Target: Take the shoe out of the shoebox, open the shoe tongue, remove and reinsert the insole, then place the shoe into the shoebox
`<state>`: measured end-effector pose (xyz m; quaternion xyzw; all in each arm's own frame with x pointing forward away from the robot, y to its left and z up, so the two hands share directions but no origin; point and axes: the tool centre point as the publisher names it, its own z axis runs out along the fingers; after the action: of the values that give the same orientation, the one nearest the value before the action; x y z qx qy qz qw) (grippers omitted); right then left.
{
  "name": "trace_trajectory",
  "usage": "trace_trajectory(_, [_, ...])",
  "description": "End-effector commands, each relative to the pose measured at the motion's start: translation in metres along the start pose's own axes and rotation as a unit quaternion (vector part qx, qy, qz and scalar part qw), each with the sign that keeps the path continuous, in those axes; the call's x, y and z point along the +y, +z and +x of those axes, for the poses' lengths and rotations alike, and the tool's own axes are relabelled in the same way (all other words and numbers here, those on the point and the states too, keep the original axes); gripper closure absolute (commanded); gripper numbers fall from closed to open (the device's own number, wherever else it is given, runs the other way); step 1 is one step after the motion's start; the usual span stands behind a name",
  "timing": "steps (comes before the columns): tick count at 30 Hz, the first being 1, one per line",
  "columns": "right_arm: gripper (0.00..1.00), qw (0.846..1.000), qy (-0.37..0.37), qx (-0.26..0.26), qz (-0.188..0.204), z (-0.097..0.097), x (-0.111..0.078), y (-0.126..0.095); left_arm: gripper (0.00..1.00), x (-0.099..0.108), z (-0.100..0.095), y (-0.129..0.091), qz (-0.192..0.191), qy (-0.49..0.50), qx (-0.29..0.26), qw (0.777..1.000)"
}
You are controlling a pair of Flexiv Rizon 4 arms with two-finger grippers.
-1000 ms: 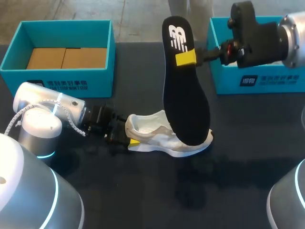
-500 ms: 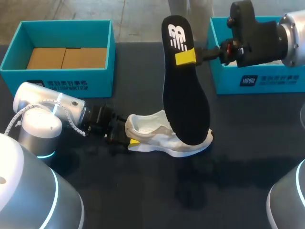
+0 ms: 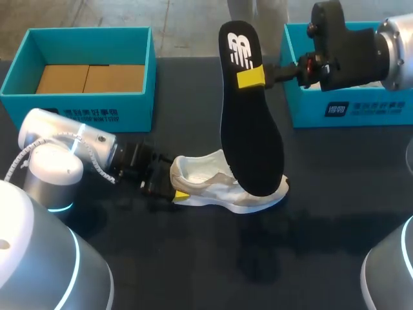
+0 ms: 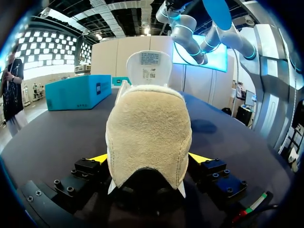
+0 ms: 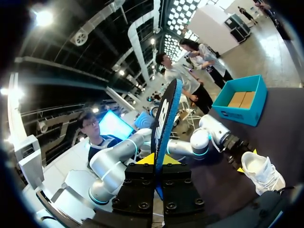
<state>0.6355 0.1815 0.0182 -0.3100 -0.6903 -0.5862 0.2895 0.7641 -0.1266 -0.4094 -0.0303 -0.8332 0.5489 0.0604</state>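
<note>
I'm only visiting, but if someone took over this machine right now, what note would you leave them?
Left arm: jaws shut on the heel of the shoe, which sits on the table.
Right arm: jaws shut on the insole, held up on end.
Teal boxes: one far left, one far right.
Done: shoe out, insole removed.
Left: reinsert the insole, put the shoe in its box.

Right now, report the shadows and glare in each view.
Head view: a soft shadow lies on the table on my side of the shoe, with no hard glare. Left wrist view: the shoe's heel is evenly lit, a dim shadow on the table beside it. Right wrist view: light flares from overhead, and the insole shows dark, edge-on.
</note>
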Motion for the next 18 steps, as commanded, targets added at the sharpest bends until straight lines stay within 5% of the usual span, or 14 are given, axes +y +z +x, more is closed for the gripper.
trace_trajectory(1, [1.0,1.0,0.001,-0.001,0.001,-0.001,0.001,0.002,0.0,-0.003,0.001,-0.002,-0.006,0.0,-0.002,1.0])
trace_trajectory(18, [1.0,1.0,0.001,-0.001,0.001,-0.001,0.001,0.002,0.0,-0.01,0.002,-0.035,-0.064,0.001,-0.006,0.998])
